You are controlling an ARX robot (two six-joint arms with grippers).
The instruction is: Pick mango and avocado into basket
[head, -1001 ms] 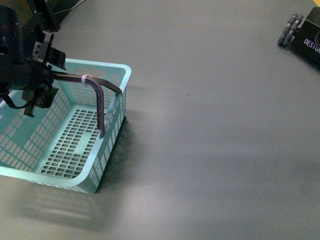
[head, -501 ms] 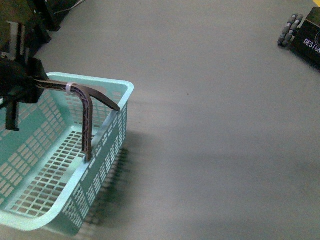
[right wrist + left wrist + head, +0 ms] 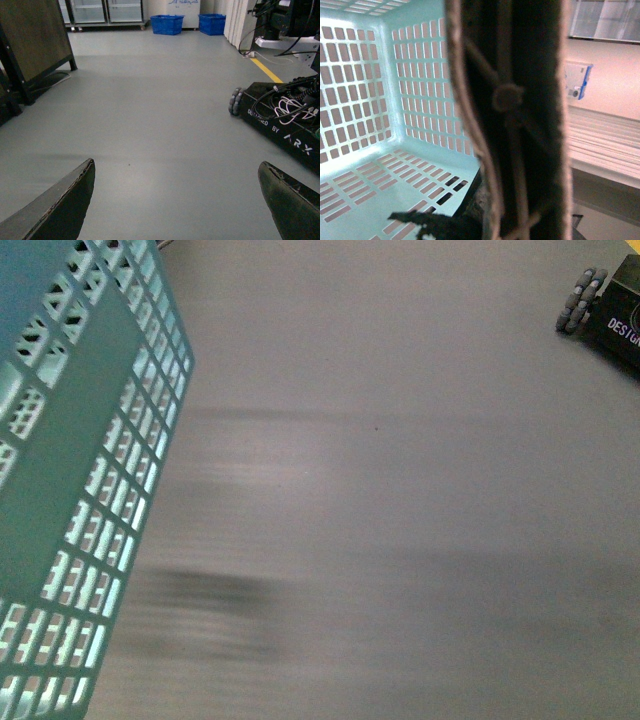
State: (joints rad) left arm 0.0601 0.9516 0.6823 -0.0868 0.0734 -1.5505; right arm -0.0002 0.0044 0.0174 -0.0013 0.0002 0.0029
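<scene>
The basket (image 3: 75, 470) looms close to my front camera at 9 o'clock. It is tipped steeply, and its teal lattice side fills that edge of the view from 11 o'clock down to 7 o'clock. A blurred dark shadow (image 3: 205, 605) smears the grey floor (image 3: 400, 490) just beside it, toward 7 o'clock. At 2 o'clock, well apart from the basket, sits the corner of a black wheeled base (image 3: 620, 315) with a grey roller wheel (image 3: 580, 298).

From the left wrist I look straight into the basket (image 3: 385, 100), with its slotted walls and slotted bottom. Its dark handle (image 3: 520, 130) crosses right in front of the lens, with moulded ribs meeting at a round boss on it. I cannot tell how the left hand stands, since its jaws are not clear here.

The right hand (image 3: 176, 167) hangs over bare floor with its two dark fingers (image 3: 62, 207) spread wide apart and nothing between them. Beyond them I see a black ARX robot base (image 3: 280, 117) strung with cables, a yellow floor line (image 3: 265, 70), two blue crates (image 3: 167, 24) by the far wall and a brown board (image 3: 30, 35) on a black stand.
</scene>
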